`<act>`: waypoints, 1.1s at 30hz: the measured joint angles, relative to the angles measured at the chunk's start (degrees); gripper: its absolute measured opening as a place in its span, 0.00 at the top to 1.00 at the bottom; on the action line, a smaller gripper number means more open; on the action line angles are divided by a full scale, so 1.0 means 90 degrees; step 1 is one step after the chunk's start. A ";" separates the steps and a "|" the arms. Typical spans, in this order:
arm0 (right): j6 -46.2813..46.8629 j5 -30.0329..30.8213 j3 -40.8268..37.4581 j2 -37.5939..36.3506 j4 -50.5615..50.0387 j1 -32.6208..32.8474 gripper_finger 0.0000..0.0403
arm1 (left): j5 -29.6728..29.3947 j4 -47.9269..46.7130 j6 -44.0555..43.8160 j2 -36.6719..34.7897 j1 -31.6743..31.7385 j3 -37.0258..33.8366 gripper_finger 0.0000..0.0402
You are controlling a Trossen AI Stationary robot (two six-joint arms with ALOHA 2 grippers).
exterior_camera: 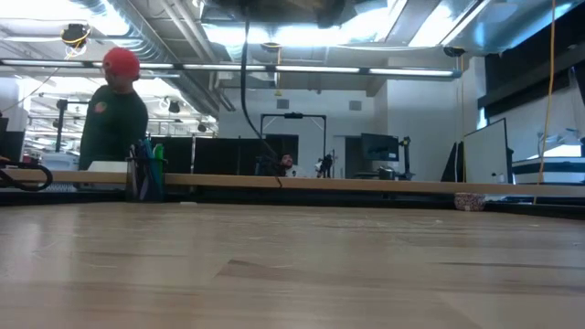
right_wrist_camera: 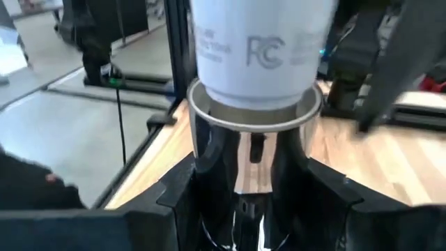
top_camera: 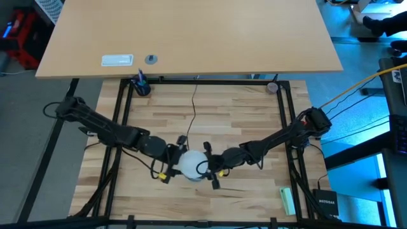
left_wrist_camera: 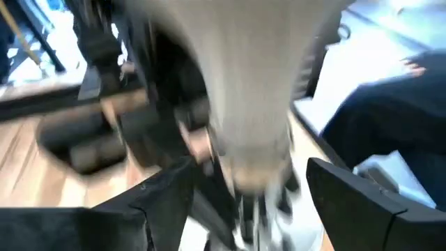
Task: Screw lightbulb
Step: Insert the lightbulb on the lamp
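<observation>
Both arms meet at lower centre of the high view, over the wooden table (top_camera: 254, 114). The lightbulb (top_camera: 191, 163), white globe, sits between the two grippers. Left gripper (top_camera: 180, 157) is opening at the lightbulb; in its wrist view the bulb's tapering neck (left_wrist_camera: 254, 104) fills the gap between the fingers (left_wrist_camera: 348, 188). Right gripper (top_camera: 208, 166) clamps the silver socket (right_wrist_camera: 254, 111), bulb base seated in its rim. A thin black cord (top_camera: 194, 105) runs toward the upper centre.
</observation>
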 joint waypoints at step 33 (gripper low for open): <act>0.0166 0.2825 -0.0016 -0.0003 -0.0065 -0.0553 0.55 | -0.7244 0.2216 -0.1785 0.1051 -0.1131 0.0021 0.32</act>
